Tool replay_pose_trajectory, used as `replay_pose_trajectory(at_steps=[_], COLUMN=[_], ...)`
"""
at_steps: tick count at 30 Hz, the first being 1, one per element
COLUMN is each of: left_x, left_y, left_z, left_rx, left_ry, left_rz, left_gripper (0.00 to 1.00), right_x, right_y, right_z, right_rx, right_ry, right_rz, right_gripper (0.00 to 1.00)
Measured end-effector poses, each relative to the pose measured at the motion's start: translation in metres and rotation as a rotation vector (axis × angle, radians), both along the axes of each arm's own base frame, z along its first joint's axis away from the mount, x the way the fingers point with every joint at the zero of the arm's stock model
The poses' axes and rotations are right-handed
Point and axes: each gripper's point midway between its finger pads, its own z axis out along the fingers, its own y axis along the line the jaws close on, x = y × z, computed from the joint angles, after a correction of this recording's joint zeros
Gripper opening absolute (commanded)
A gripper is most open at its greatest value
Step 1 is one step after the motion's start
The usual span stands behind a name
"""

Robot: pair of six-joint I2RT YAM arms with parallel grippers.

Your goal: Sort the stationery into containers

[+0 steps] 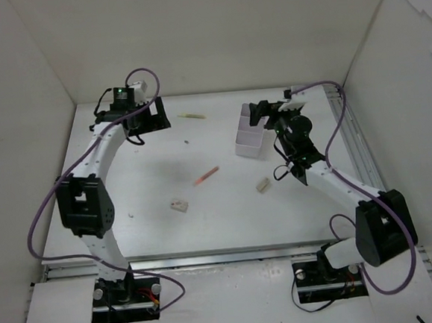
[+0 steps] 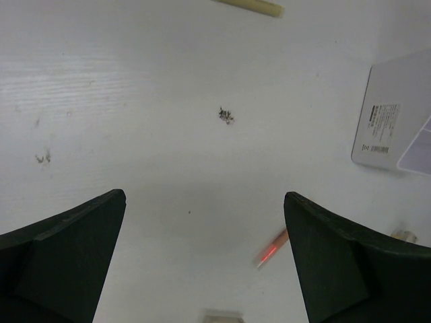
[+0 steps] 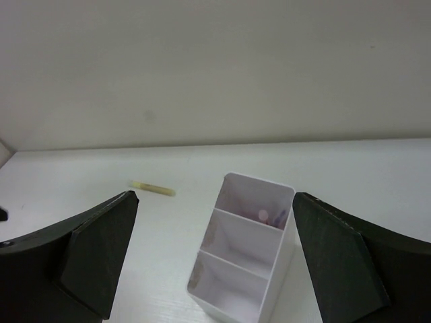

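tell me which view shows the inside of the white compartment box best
Right wrist: it looks down into the white box, showing all three compartments and small pinkish bits in the far one. Top external shows the box small, interior unclear. Left wrist catches only an outer side with a label at its right edge.

The left gripper (image 2: 205,202) is hanging over the white table (image 2: 135,101), jaws standing wide apart. A red pen (image 2: 271,248) is lying just beside one finger. A yellow-green pen (image 2: 252,5) is showing at the top edge, a dark speck (image 2: 226,116) mid-table, and a labelled white box (image 2: 387,121) at the right edge.
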Motion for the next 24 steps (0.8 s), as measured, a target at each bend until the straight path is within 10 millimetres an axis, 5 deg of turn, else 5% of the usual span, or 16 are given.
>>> replay_pose_trajectory(at_steps=[7,13,24], left_x=[0.083,0.118,0.17], left_y=[-0.022,-0.038,-0.037], left_z=[-0.032,-0.059,-0.093], left_rx=[-0.007,-0.036,-0.058], left_ry=[0.045,0.064,0.002], left_rz=[-0.03,0.05,0.36], left_gripper=[1.0,1.0,1.0], right_x=[-0.022,-0.028,-0.034], right_y=[-0.015,-0.019,-0.023], right_z=[-0.009,-0.021,-0.039], right_rx=[0.017,-0.012,-0.041], right_ry=[0.057,0.113,0.186], right_rz=[-0.056,-0.079,-0.093], right_gripper=[0.98,0.98,0.98])
